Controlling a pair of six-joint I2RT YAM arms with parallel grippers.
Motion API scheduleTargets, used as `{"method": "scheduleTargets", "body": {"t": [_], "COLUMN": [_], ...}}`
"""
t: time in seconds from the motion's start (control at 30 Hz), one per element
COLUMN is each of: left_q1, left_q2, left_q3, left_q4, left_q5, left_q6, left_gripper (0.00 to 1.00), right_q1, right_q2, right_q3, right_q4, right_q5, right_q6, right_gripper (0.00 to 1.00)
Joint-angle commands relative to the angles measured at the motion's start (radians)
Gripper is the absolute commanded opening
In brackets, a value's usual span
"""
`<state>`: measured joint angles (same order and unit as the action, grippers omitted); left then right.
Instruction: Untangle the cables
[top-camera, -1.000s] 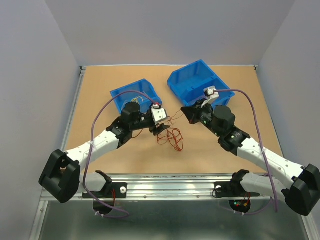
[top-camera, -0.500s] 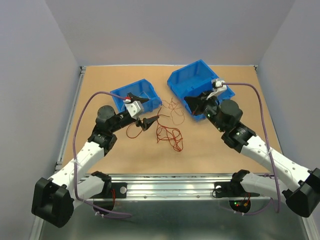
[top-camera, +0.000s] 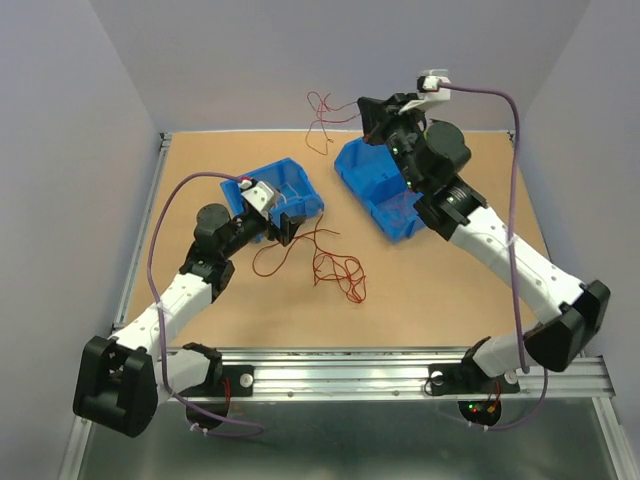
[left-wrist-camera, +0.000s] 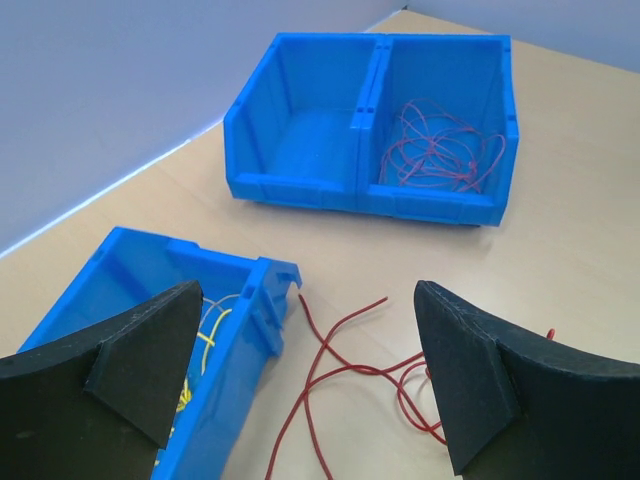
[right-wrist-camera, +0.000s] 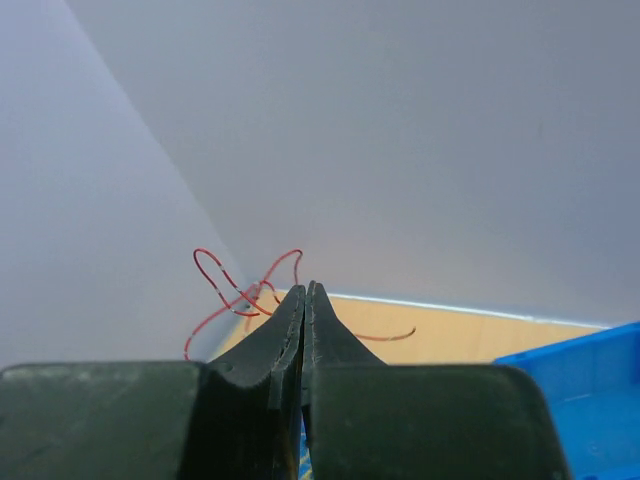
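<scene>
A tangle of red cables (top-camera: 338, 270) lies on the table's middle, with one loose red cable (top-camera: 266, 262) to its left. My right gripper (top-camera: 362, 110) is raised high at the back, shut on a thin red cable (top-camera: 320, 122) that dangles to its left. In the right wrist view the jaws (right-wrist-camera: 305, 292) are pressed together with that looped cable (right-wrist-camera: 228, 290) sticking out. My left gripper (top-camera: 290, 228) is open and empty by the left bin's near corner. In the left wrist view (left-wrist-camera: 305, 370) red cable strands (left-wrist-camera: 335, 365) lie on the table between its fingers.
A small blue bin (top-camera: 290, 178) at left holds yellow wires (left-wrist-camera: 205, 335). A larger two-compartment blue bin (top-camera: 368, 172) stands at back right; one compartment holds red wires (left-wrist-camera: 435, 145), the other (left-wrist-camera: 300, 140) holds nothing. Walls close the back and sides.
My right gripper has risen up and back, carrying a red cable away from the tangle. My left gripper has drawn back left toward the small bin, leaving a red cable on the table.
</scene>
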<state>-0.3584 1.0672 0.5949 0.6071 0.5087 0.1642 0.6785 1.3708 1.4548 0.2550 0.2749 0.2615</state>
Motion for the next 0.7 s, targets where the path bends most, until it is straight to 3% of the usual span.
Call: {"method": "scheduleTargets", "body": {"t": [0.0,0.27,0.67], "left_q1": [0.012,0.015,0.015], "left_q2": [0.019,0.042,0.059], "left_q3": [0.026,0.031,0.036], "left_q4": [0.066,0.066,0.066], "left_q5": [-0.016,-0.013,-0.002], "left_q6": [-0.022,-0.003,0.006], "left_gripper": [0.98,0.98,0.98], "right_q1": [-0.036,-0.177,-0.342], "right_q2": [0.125,0.359,0.519], "right_q3": [0.098,0.162,0.076], "right_q4": [0.004,0.047,0.119], "right_q5": [0.099,0.095,0.145], "right_q6": [-0.079,-0.056,0.042], "right_gripper": [0.01,0.01,0.00]}}
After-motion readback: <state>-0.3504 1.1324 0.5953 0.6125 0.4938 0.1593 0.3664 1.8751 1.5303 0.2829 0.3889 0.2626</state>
